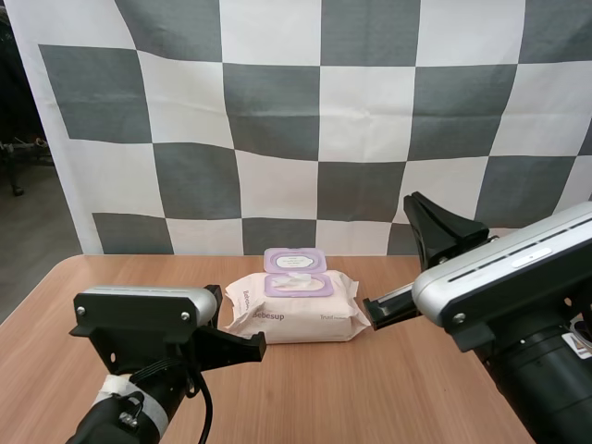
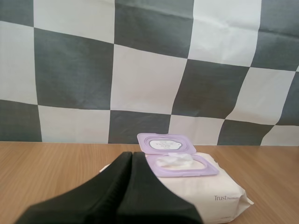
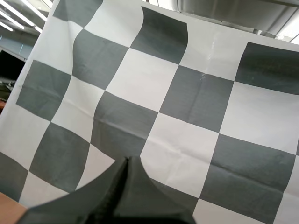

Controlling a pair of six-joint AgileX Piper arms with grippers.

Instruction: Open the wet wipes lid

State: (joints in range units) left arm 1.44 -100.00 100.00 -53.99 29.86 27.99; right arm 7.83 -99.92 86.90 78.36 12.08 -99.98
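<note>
- High view: the pack of wet wipes (image 1: pixel 294 313) lies mid-bench (image 1: pixel 370 388), and its purple lid (image 1: pixel 294 260) is already flipped up toward the far side. The left pincer (image 1: pixel 252 345) is held well above the bench, short of the pack's left end. The right pincer (image 1: pixel 418 208) is up in the air off the pack's right end, pointing up.
- Left wrist view: up close, the fingers are clenched into one dark wedge with nothing in them, above and short of the pack. A white wipe (image 2: pixel 175 160) is bunched in the uncovered opening.
- Right wrist view: this pincer is clenched into a wedge too, holding nothing.
</note>
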